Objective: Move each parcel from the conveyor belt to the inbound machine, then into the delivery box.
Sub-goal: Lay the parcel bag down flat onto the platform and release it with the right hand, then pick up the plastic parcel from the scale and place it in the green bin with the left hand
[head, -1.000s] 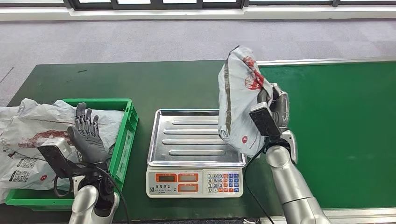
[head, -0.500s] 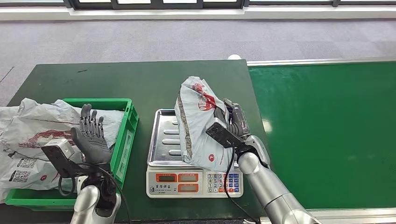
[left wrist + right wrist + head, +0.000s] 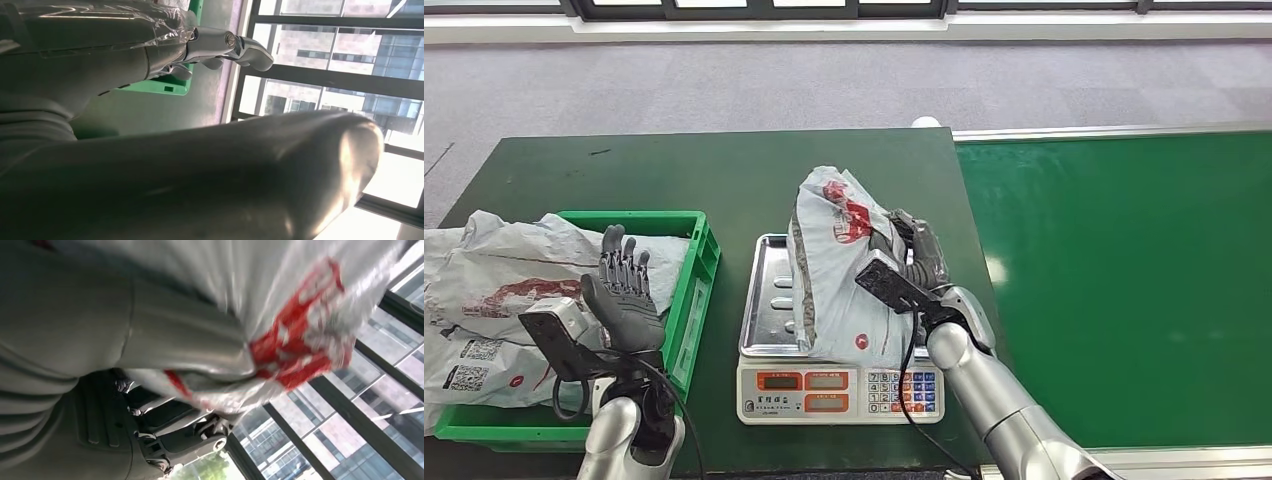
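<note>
The right robot hand (image 3: 911, 252) grips a crumpled grey plastic mailer parcel with red printing (image 3: 836, 262), fingers wrapped around its right side. The parcel stands tilted on its lower end on the ribbed stainless-steel tray of the electronic weighing scale (image 3: 769, 325), covering the tray's right part and leaning toward the far edge. In the right wrist view the same parcel (image 3: 295, 315) lies against the hand's grey cover (image 3: 75, 315), its red print blurred.

The scale sits on the dark green counter (image 3: 674, 170), its white front panel with orange displays and a coloured keypad (image 3: 904, 390) facing the near edge. To the right of the counter runs the bright green conveyor belt (image 3: 1124, 260), edged by a silver rail.

The left robot hand (image 3: 624, 295) is raised with its dark fingers spread apart and holds nothing, hovering over the near right corner of the green plastic crate (image 3: 694, 290). That crate stands at the left end of the counter and holds several crumpled grey mailer bags with red markings and printed labels (image 3: 494, 290), which spill over its left side.
</note>
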Action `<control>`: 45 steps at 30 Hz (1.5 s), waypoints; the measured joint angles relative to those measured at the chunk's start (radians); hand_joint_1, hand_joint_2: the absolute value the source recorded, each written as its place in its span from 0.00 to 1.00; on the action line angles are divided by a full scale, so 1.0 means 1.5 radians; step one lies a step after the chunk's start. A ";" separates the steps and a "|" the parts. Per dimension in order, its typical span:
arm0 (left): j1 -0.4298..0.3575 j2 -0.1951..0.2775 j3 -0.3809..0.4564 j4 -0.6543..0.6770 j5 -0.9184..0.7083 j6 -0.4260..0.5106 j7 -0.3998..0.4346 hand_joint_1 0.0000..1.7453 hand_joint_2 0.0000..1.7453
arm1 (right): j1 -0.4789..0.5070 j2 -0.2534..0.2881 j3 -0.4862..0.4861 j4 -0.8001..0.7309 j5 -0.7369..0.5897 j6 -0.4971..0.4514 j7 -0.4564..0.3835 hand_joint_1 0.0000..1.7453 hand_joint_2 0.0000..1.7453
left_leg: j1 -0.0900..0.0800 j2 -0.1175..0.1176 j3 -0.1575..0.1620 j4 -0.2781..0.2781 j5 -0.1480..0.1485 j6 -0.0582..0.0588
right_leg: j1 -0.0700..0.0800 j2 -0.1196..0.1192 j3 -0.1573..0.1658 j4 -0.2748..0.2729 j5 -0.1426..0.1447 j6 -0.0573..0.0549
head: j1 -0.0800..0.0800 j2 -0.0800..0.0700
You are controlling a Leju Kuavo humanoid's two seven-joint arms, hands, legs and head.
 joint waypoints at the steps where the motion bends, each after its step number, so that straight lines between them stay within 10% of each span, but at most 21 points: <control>1: -0.002 0.000 0.000 0.002 0.000 -0.001 -0.001 0.00 0.00 | -0.004 0.001 0.003 0.005 0.011 -0.008 0.007 0.00 0.25 | 0.000 0.000 0.000 0.000 0.000 0.000 | 0.000 0.000 0.000 0.000 0.000 0.000 | 0.000 0.000; 2: -0.006 0.000 -0.001 0.004 0.000 -0.001 -0.001 0.00 0.00 | -0.008 0.003 0.005 0.009 0.021 -0.018 0.013 0.00 0.00 | 0.000 0.000 0.000 0.000 0.000 0.000 | 0.000 0.000 0.000 0.000 0.000 0.000 | 0.000 0.000; 28: -0.006 0.011 -0.007 -0.041 -0.115 0.025 -0.032 0.00 0.00 | 0.196 -0.050 -0.003 -0.289 -0.042 0.012 -0.030 0.00 0.00 | 0.000 0.001 -0.001 0.000 0.000 -0.001 | 0.000 0.000 -0.001 0.000 0.000 -0.001 | 0.000 0.000; 32: -0.007 0.016 -0.019 -0.042 -0.183 0.014 0.001 0.00 0.00 | 0.215 -0.057 -0.015 -0.322 -0.081 0.017 -0.060 0.00 1.00 | 0.000 0.000 -0.001 0.000 0.000 -0.001 | 0.000 0.000 -0.002 0.000 0.000 -0.001 | 0.000 0.000; 40: -0.025 0.020 -0.088 -0.026 -0.364 -0.034 0.057 0.00 0.00 | 0.265 -0.066 -0.030 -0.420 -0.081 -0.002 -0.083 0.00 1.00 | 0.000 0.001 -0.001 0.000 0.000 -0.001 | 0.000 0.000 -0.002 0.000 0.000 0.000 | 0.000 0.000; 44: -0.026 0.023 -0.113 -0.026 -0.383 -0.077 0.064 0.00 1.00 | 0.284 -0.070 -0.034 -0.454 -0.089 -0.006 -0.103 0.00 1.00 | 0.000 0.001 -0.001 0.000 0.000 -0.001 | 0.000 0.000 -0.002 0.000 0.000 -0.001 | 0.000 0.000; 45: -0.028 0.026 -0.122 -0.026 -0.402 -0.102 0.072 0.00 1.00 | 0.288 -0.071 -0.034 -0.465 -0.092 -0.008 -0.113 0.00 1.00 | 0.000 0.001 -0.001 0.000 0.000 -0.001 | 0.000 0.000 -0.002 0.000 0.000 -0.001 | 0.000 0.000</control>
